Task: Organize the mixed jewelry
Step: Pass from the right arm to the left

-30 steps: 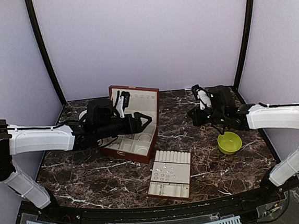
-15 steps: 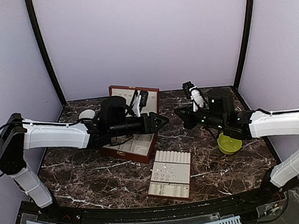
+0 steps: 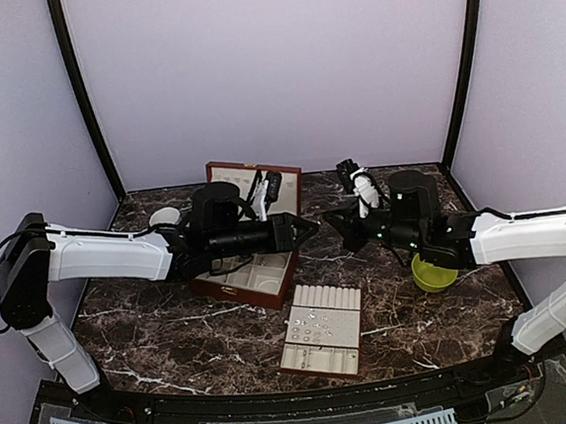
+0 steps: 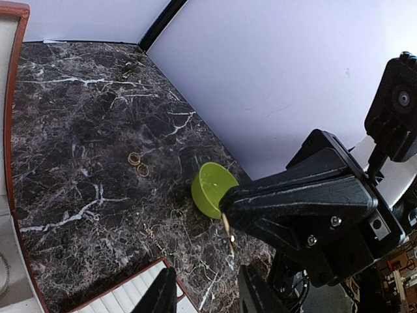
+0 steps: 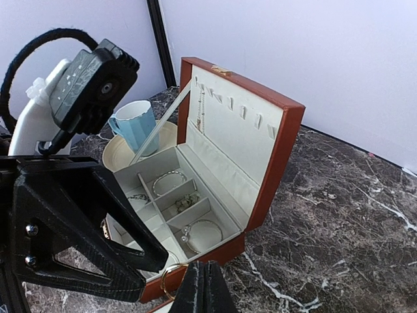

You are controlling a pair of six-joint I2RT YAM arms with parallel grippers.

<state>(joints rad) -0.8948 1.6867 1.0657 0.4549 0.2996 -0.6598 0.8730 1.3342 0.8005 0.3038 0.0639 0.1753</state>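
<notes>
My right gripper (image 3: 329, 218) (image 5: 203, 277) is shut on a thin gold hoop (image 5: 162, 281), held in the air in front of the open jewelry box (image 3: 262, 199) (image 5: 273, 150). My left gripper (image 3: 311, 227) (image 4: 207, 277) faces it tip to tip. Its jaws stand partly apart, and the hoop (image 4: 225, 224) hangs edge-on just ahead of the gap. I cannot tell whether they touch it. Two small rings (image 4: 135, 158) and a fine chain (image 4: 153, 233) lie on the marble. Inside the box are bracelets (image 5: 168, 181) and other small pieces.
A green bowl (image 3: 434, 271) (image 4: 212, 189) sits under the right arm. The cream slotted ring tray (image 3: 323, 329) lies in front of the box. A blue mug (image 5: 135, 124) on a saucer stands behind the box at the left.
Both arms have reached toward each other over the middle of the table. The right gripper has carried the hoop leftward. The left jaws have narrowed.
</notes>
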